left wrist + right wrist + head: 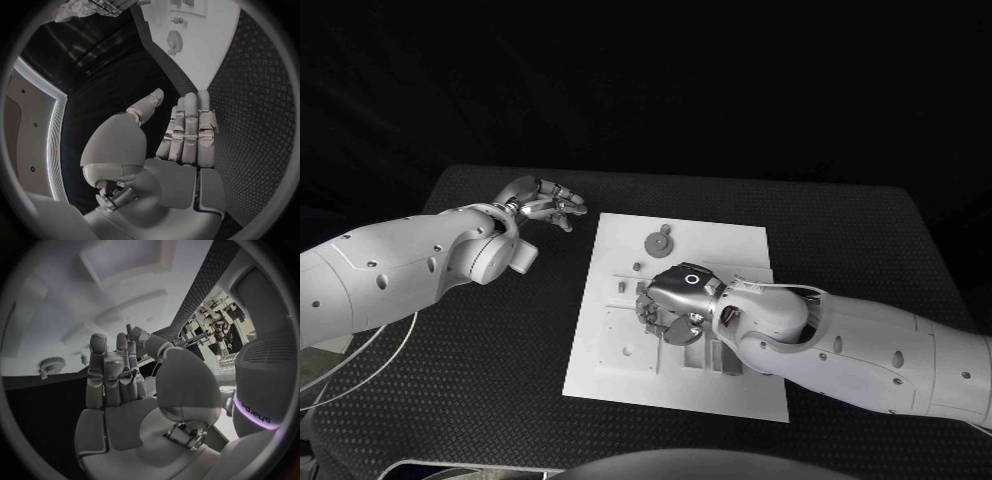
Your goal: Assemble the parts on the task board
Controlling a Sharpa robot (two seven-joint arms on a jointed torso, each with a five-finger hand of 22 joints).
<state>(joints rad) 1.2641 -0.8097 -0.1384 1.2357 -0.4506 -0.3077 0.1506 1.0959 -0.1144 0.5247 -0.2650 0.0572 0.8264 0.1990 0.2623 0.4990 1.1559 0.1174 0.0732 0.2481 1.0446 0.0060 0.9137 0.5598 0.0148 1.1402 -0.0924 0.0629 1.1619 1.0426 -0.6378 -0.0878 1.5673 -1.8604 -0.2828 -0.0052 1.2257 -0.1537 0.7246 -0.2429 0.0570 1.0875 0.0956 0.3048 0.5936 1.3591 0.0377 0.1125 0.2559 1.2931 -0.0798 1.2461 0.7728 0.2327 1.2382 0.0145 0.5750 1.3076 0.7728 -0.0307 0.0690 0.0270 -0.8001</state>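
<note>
The white task board (718,245) lies in the middle of the black table. A round grey gear part (658,242) rests near the board's far edge, also seen as the gear (174,39) and the gear (51,363). My right hand (672,303) is low over the middle of the board (62,305), fingers curled and close together, thumb beside them, nothing visible in its grasp (119,380). My left hand (545,205) hovers off the board's far left corner above the table mat, fingers stretched out and thumb apart, holding nothing (181,135).
Raised blocks and slots (625,340) cover the board's middle and near right part. A small peg-like part (84,359) stands beside the gear. Thin white cables (358,355) loop at the table's left front. Bare textured mat (862,230) surrounds the board.
</note>
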